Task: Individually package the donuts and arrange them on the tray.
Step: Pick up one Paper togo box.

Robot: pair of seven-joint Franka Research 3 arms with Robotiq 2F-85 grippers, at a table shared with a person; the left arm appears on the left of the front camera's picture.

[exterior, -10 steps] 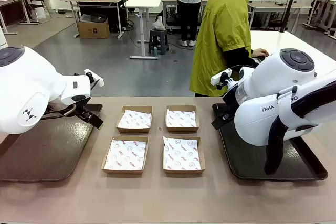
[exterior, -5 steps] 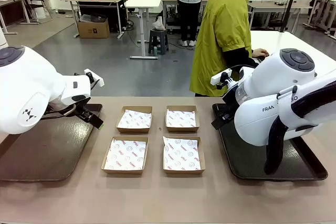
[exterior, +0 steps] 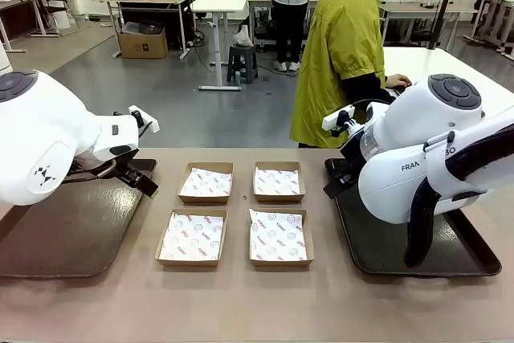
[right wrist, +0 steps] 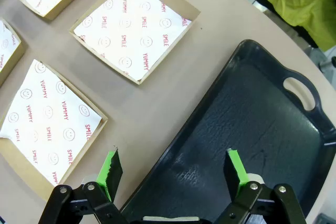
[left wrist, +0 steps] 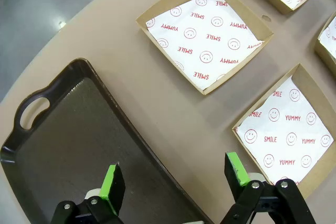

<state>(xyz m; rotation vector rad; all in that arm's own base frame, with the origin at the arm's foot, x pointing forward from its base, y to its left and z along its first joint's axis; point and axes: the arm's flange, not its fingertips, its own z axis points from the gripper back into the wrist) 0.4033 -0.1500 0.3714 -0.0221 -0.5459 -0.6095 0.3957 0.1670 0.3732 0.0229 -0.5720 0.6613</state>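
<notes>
The donuts are out of view. Four shallow cardboard boxes lined with printed paper lie in a square at mid-table, all empty: far left, far right, near left, near right. A dark tray lies at the left and another tray at the right. My left gripper hovers open over the left tray's inner edge. Over the inner edge of the right tray, my right gripper is open too. Neither holds anything.
A person in a yellow-green jacket stands at the far side, turned toward a white table at the right. Bare tabletop runs along the front edge. Both arms' white bodies loom over the trays.
</notes>
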